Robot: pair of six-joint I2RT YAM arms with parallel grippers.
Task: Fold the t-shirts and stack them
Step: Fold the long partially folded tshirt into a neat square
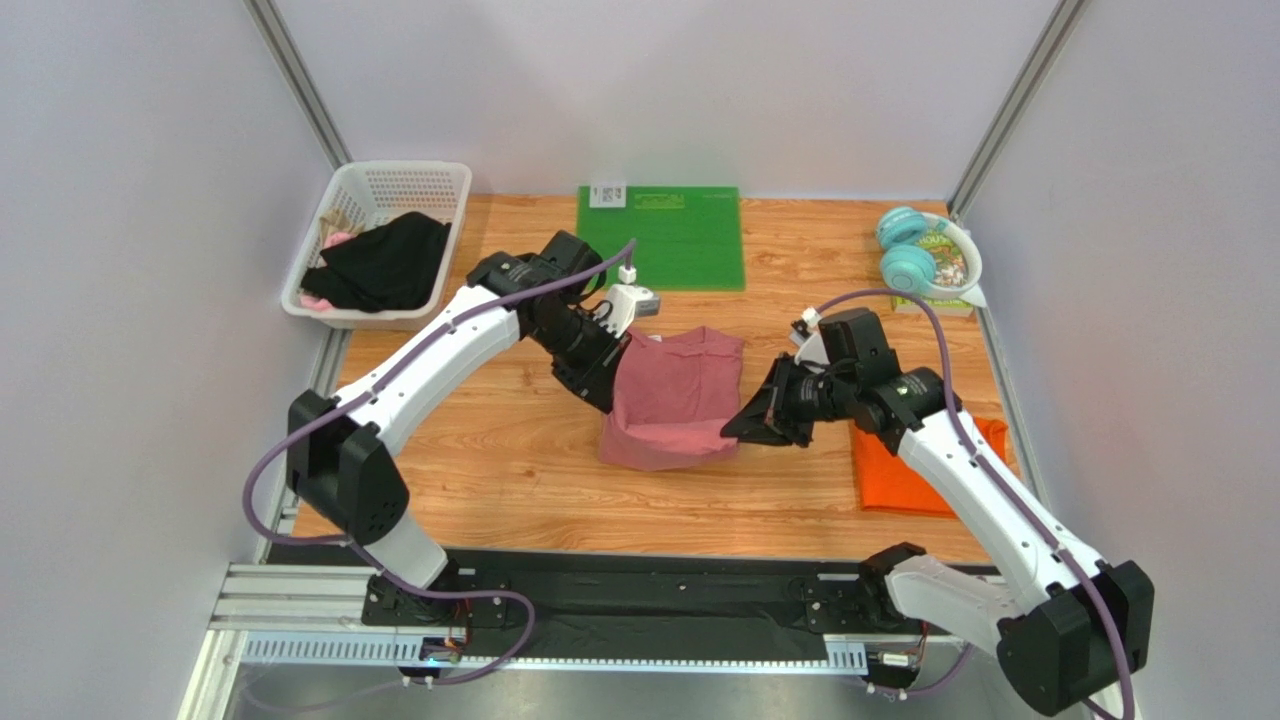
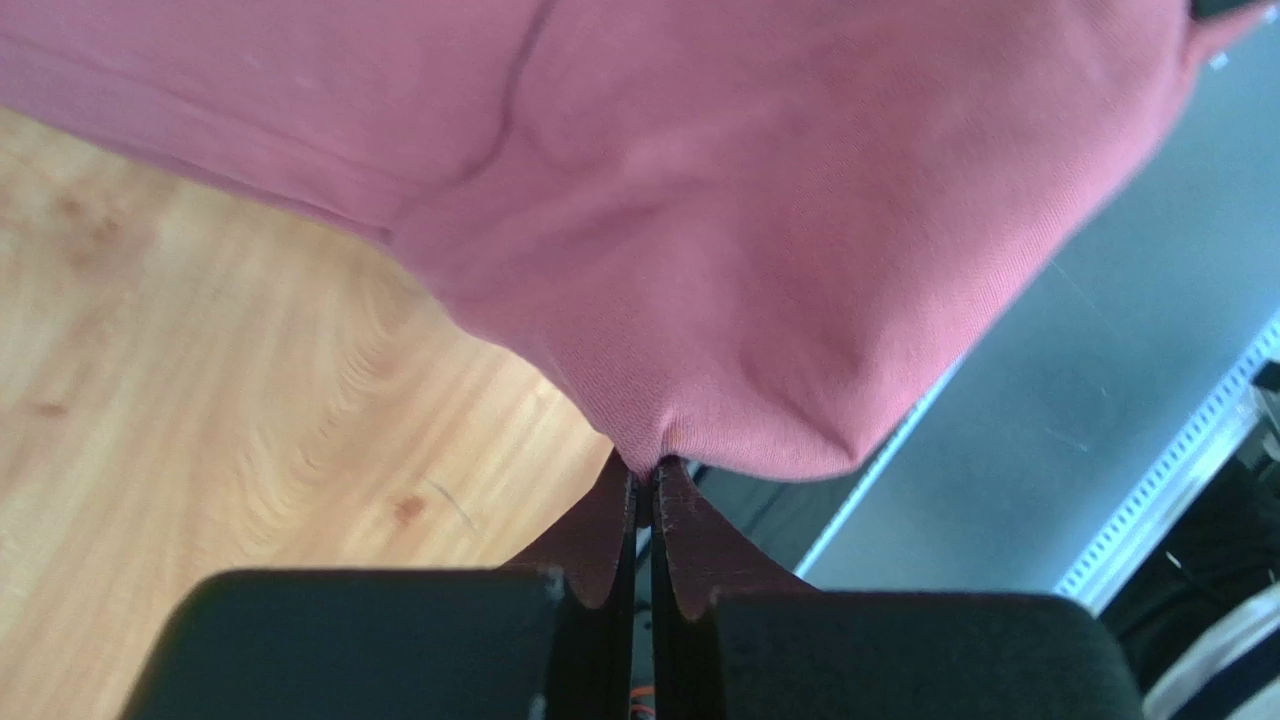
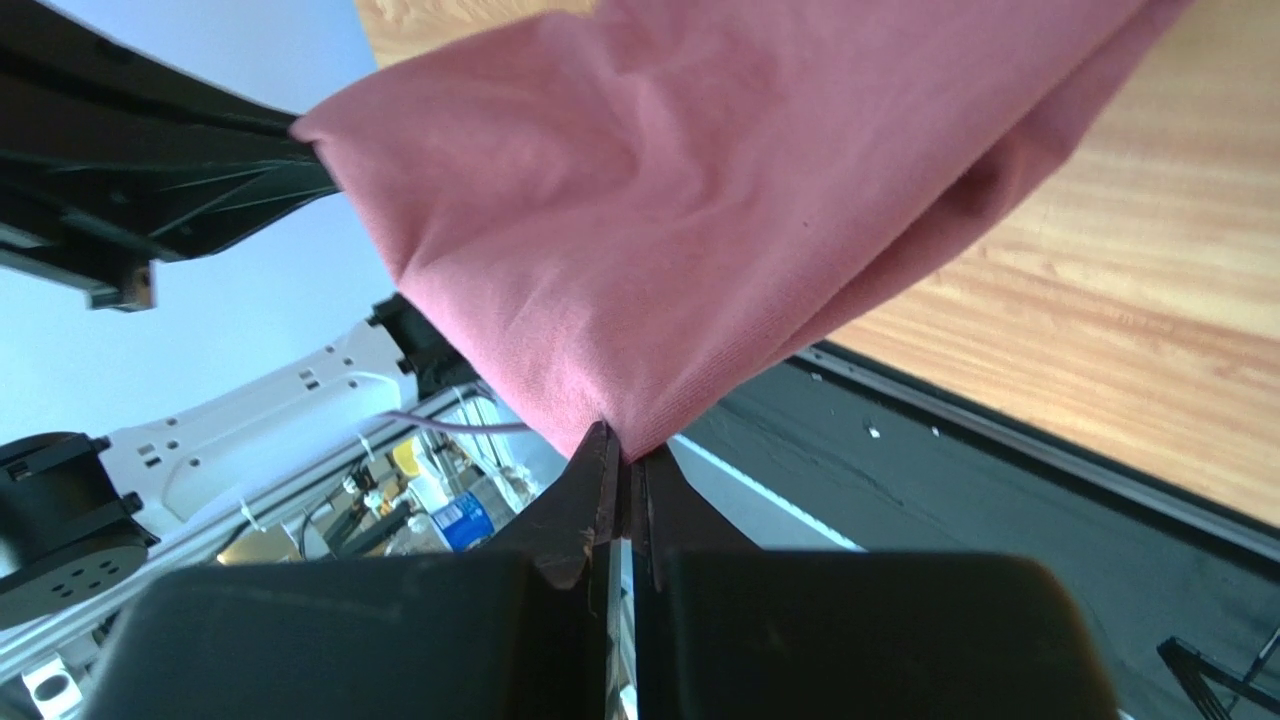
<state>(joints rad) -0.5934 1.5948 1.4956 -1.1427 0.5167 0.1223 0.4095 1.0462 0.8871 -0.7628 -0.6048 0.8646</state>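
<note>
Top external view shows the dusty pink t-shirt (image 1: 676, 393) in the middle of the wooden table (image 1: 496, 480), held up between the two arms. The left gripper (image 1: 616, 360) has the left edge of this shirt and the right gripper (image 1: 747, 423) has its right edge, so the cloth is spread between them and its lower part hangs down toward the table; whether the lower hem touches the wood cannot be told. In the left wrist view the two dark fingers are pressed fully together, and a small fold of the pink cloth is pinched at their tips. The right wrist view shows the same thing: the fingers are closed tight on a corner of the pink cloth, which goes up and away from them in a smooth sheet. The orange t-shirt (image 1: 902, 477) lies flat near the right edge of the table, partly under the right arm and well apart from the pink one. Behind the pink shirt, at the far edge, lies a green mat (image 1: 684, 240). A white basket (image 1: 394, 180) with a black cloth (image 1: 383, 263) inside stands at the far left corner, and teal headphones (image 1: 906, 251) lie at the far right.
</note>
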